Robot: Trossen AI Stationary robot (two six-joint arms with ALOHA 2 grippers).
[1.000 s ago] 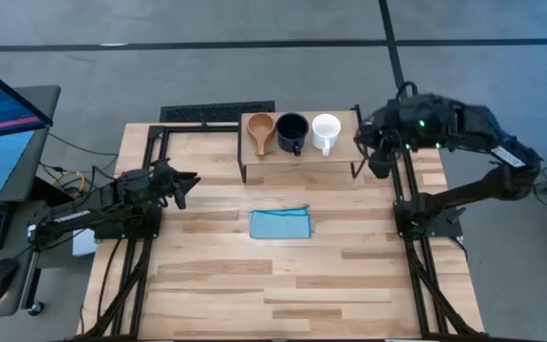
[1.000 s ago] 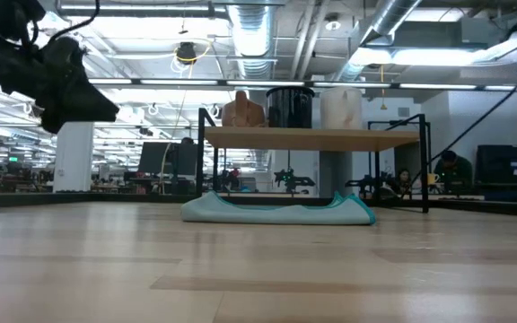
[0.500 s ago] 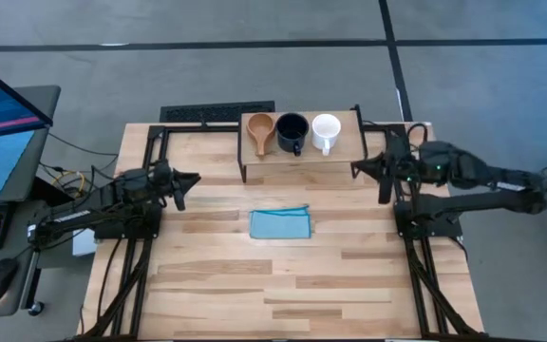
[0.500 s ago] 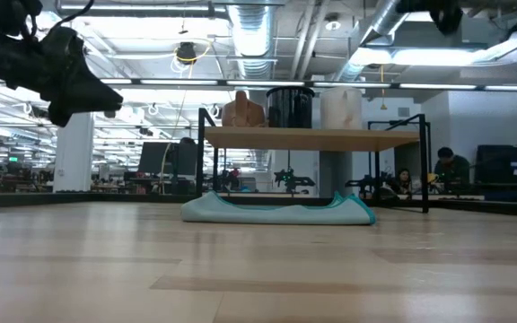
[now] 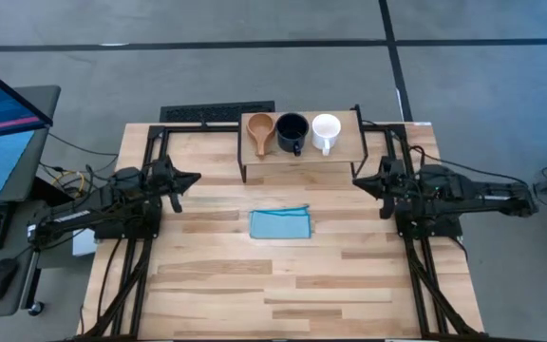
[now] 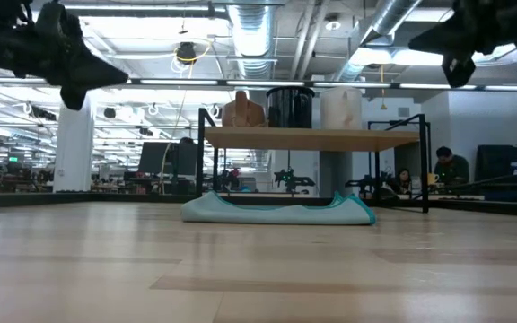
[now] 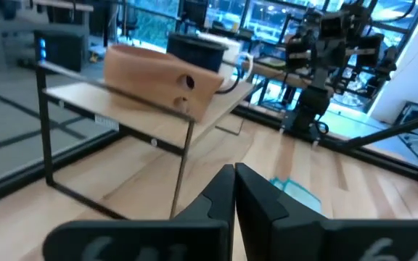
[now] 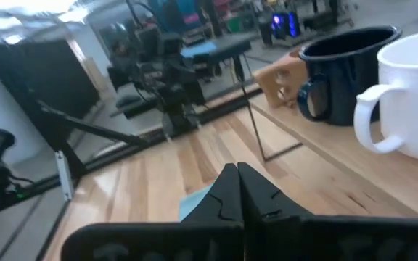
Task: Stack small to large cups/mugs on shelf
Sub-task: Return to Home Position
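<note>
A: What takes up the most room?

B: The wooden surface. At its far edge, in the middle, stands the shelf, a light board on thin black legs.

A: And the arms?

B: One lies along each side. The left tool hangs above the left part of the surface, well apart from the shelf's left end. The left wrist view shows its fingers clenched together with nothing between them. The right tool hangs above the right part, near the shelf's right front leg. It is clenched too, and its fingers meet in the right wrist view.

A: Anything lying between them?

B: A blue cloth, folded flat on the surface, in front of the shelf.

A: Where are the cups?

B: All three stand upright in a row on the shelf. The white mug is nearest the right end and the navy mug is just beside it in the middle. The wooden cup is at the left end. The two mug handles point toward the cloth.
</note>
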